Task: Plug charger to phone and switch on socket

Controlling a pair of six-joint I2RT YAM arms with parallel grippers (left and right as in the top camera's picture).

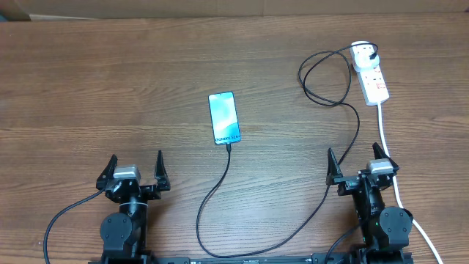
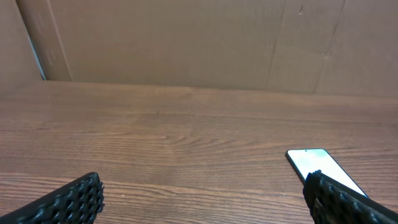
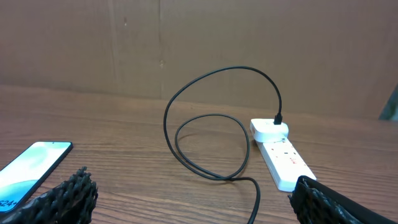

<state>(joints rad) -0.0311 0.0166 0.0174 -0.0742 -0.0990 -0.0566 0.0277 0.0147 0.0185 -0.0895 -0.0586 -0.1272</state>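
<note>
Left hand (image 1: 136, 163) and right hand (image 1: 352, 152) both stand spread wide, gripping nothing, phone (image 1: 224, 118) lying ahead between them.

Table (image 1: 110, 88): brown wood-grain top, with the grain running left to right in the overhead view. It fills nearly all of that view and the lower half of both wrist views.
Table finish: matt with a faint sheen, lighter streaks among darker bands.
Backdrop board (image 2: 186, 43): plain brown panel, cardboard-like, standing upright at the table's far edge. It fills the upper half of both wrist views.
Vertical crease (image 2: 278, 43): thin line in the board, right of centre in the left wrist view.
Pale strip (image 1: 220, 6): lighter tan band along the top edge of the overhead view; its nature cannot be told.
</note>
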